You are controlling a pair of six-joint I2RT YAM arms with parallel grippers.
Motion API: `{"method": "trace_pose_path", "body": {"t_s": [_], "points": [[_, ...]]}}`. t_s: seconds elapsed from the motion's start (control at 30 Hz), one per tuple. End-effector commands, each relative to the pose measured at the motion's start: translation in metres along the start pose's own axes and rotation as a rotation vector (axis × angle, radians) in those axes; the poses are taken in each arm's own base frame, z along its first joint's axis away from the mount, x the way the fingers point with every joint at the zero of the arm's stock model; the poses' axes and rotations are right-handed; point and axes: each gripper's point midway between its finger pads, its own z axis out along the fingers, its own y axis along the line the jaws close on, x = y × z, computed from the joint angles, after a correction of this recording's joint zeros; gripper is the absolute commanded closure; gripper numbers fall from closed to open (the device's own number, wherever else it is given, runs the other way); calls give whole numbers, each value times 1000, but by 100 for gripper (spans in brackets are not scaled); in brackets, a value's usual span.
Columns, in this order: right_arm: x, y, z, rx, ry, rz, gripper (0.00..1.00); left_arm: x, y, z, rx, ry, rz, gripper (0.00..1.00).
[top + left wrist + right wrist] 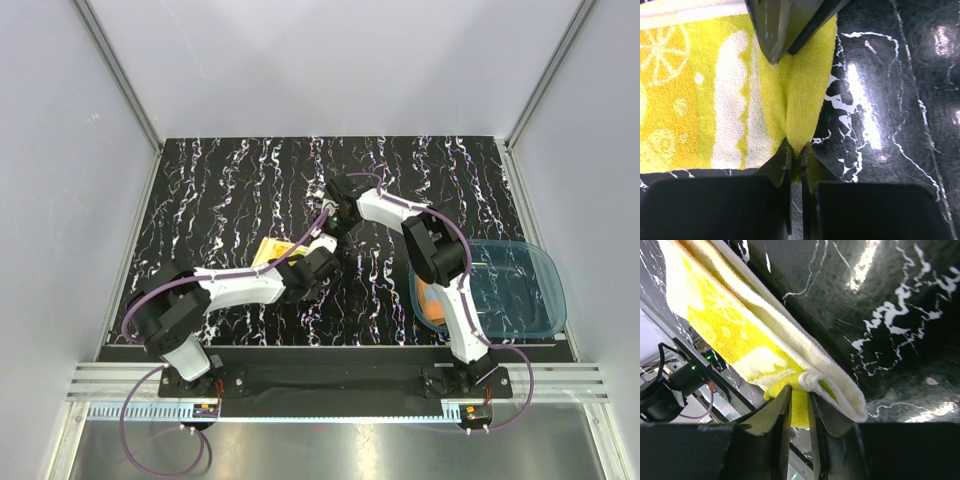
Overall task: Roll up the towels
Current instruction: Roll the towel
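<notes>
The yellow towel (700,100), patterned in white and yellow, lies near the middle of the table (250,180); from above only a corner of it (270,249) shows behind the left arm. My left gripper (796,152) is shut on a pinched-up fold of its right edge. My right gripper (799,396) is part open around the same towel (735,330), at a folded corner with a cream hem; its fingers (785,25) show at the top of the left wrist view. Seen from above, the two grippers (328,255) (337,225) meet over the towel. The orange towel (431,305) lies in the tray.
A translucent blue plastic tray (520,290) stands at the right near edge, beside the right arm's base. Grey walls with metal rails close the table in at the back and on both sides.
</notes>
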Motion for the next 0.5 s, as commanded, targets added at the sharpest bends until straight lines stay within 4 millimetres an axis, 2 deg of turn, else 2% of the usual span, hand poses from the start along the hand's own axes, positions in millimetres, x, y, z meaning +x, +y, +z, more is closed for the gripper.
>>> {"method": "trace_pose_path", "body": {"t_s": [0.0, 0.17, 0.23, 0.33, 0.47], "points": [[-9, -35, -7, 86, -39, -11, 73, 31, -11, -8, 82, 100, 19, 100], [-12, -47, -29, 113, -65, 11, 68, 21, -33, -20, 222, 56, -7, 100], [-10, -55, -35, 140, -67, 24, 62, 20, -41, -23, 277, 44, -17, 100], [-10, -62, -50, 174, -87, 31, 52, 19, -49, -28, 333, 31, -17, 100], [-14, -62, -76, 217, -127, 32, 47, 15, -53, -35, 377, 3, -37, 100]]}}
